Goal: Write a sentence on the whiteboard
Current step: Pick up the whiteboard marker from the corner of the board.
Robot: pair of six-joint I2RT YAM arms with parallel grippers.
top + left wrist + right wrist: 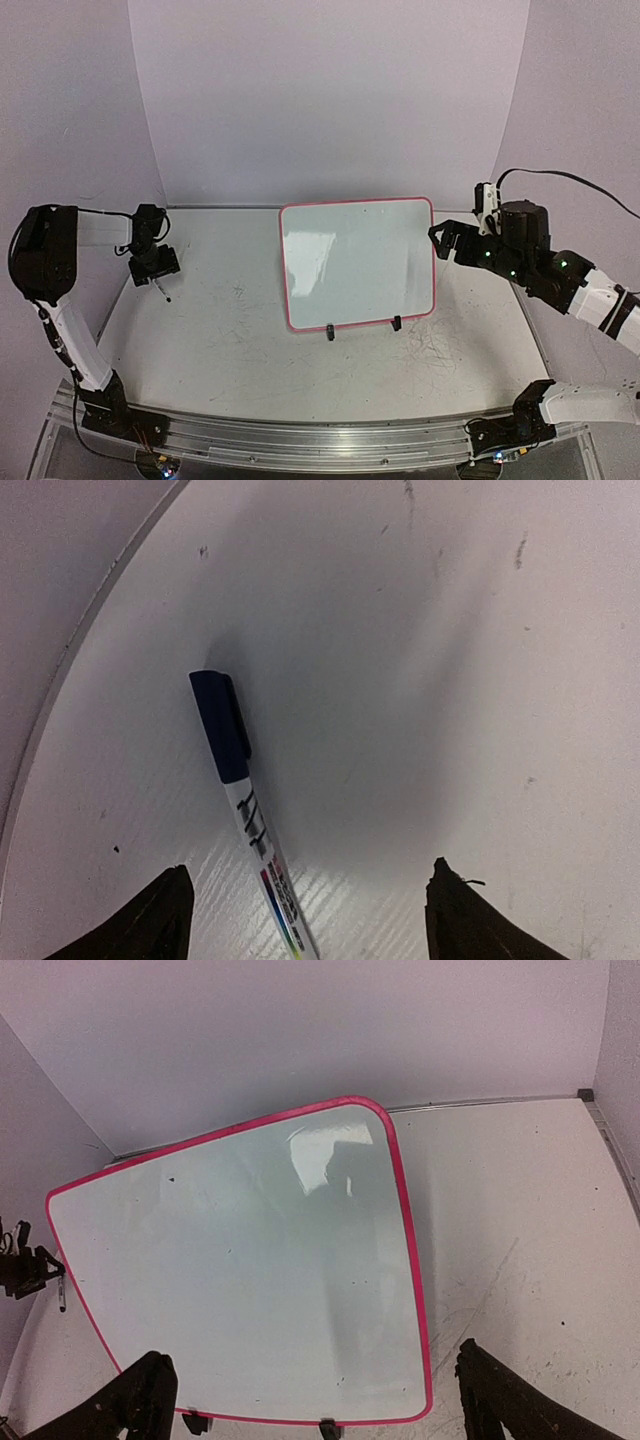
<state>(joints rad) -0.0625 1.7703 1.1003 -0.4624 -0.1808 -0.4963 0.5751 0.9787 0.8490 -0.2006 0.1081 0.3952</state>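
Top external, left gripper (155,268) above marker (163,292), jaws apart

- My left arm (62,330) rises from its base at 7 o'clock and folds over. The left gripper (155,265) hangs at 9 o'clock, pointing down, jaws spread wide.
- My right gripper (445,241) sits at 3 o'clock, jaws apart, aimed toward 9 o'clock.

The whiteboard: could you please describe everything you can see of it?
The whiteboard is a small rectangle with rounded corners, a pink-red rim and two black clip feet on its near edge. Its glossy white face is blank, showing only glare. It sits mid-table on the tabletop, slightly skewed; flat or propped, I cannot tell. The open right gripper is beside its far right corner, apparently not touching.
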